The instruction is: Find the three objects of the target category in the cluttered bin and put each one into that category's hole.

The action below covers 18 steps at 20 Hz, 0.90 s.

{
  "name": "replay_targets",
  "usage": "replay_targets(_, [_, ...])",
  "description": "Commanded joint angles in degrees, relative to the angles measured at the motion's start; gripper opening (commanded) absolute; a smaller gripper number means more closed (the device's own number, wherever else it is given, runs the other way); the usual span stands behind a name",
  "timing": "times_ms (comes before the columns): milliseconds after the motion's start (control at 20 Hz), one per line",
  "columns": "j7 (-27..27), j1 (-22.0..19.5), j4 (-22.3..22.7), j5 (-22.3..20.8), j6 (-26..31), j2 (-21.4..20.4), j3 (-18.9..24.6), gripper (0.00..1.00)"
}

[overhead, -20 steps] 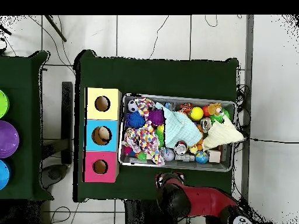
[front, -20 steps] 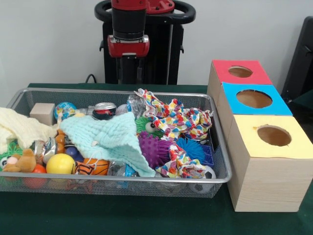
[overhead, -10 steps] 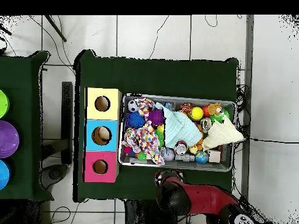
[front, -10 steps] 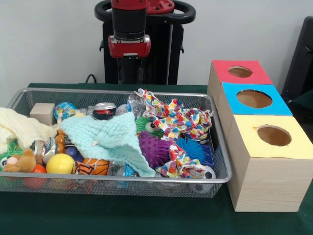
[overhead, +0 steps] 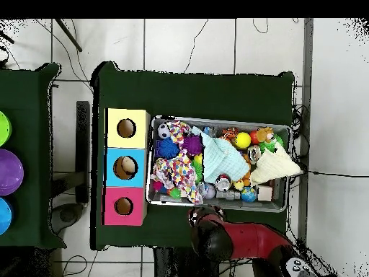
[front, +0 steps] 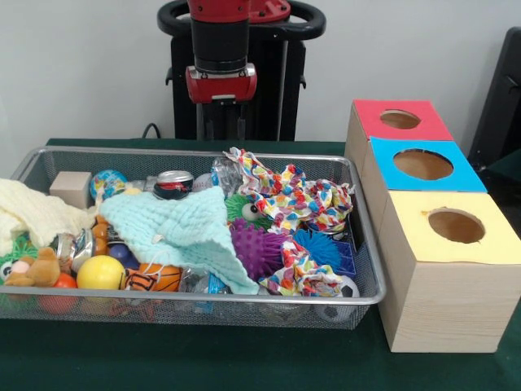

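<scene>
Bin sits right up against 3 boxes (front: 444,269).

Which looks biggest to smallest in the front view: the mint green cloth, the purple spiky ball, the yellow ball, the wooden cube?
1. mint green cloth
2. purple spiky ball
3. yellow ball and wooden cube: look alike, and the cube sits farther back, so unranked.

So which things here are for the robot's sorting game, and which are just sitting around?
For the job:
- wire bin full of toys and cloths
- red box, blue box, yellow box, each with a hole
- gripper, hanging behind the bin

Just sitting around:
- purple bowl on the side table
- floor cables
</scene>
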Motion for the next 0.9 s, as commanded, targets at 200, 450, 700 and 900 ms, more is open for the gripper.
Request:
replay_targets(200, [3.33,-0.41,-8.88,1.42,3.81,4.65,5.88,1.0])
replay_targets(450, [3.51,-0.91,-9.41,0.59,1.69,6.16,6.22,1.0])
replay_targets(700, [4.03,0.21,-12.98,0.0,-0.69,11.17,5.39,1.0])
replay_targets(900, [3.88,0.06,-15.42,-0.83,-2.85,14.91,5.52,1.0])
